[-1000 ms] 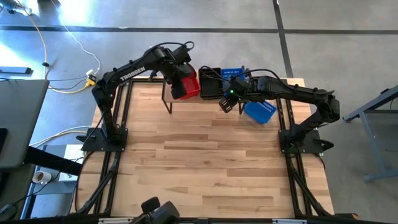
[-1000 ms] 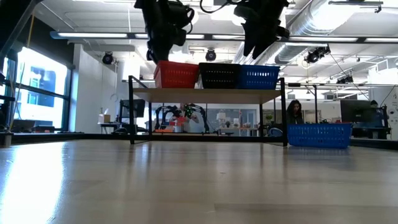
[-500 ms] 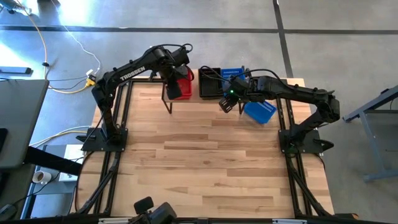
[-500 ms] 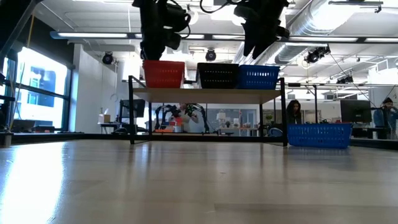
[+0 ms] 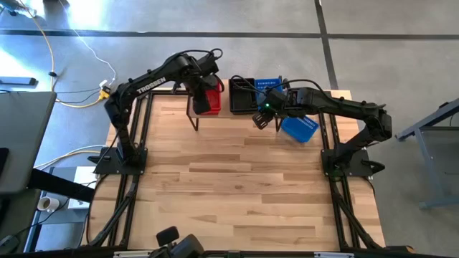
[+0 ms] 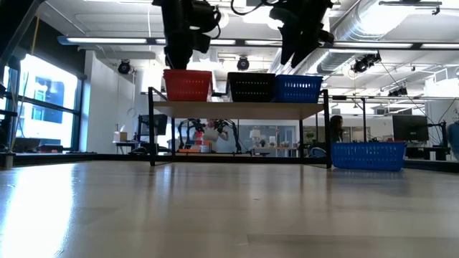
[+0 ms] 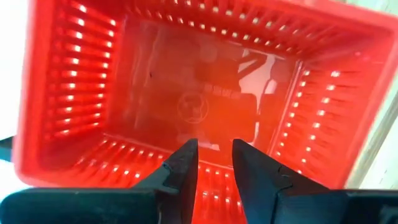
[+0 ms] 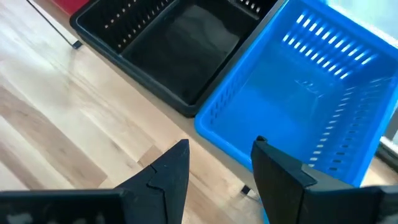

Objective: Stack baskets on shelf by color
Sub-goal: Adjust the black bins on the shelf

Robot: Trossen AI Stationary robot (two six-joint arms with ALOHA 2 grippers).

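We hold our empty left gripper over the red basket (image 7: pixel 186 93) at the shelf's (image 6: pixel 237 110) left end, while our right gripper (image 8: pixel 217 165), fingers apart, hovers nearer the loose blue basket (image 5: pixel 300 127) on the table.

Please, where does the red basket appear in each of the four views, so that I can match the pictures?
High view: red basket at the shelf's left end, under the left claw.
Low view: red basket leftmost on the shelf top.
Left wrist view: it fills the picture.
Right wrist view: only a red corner.
Shared landmark: the black basket beside it.
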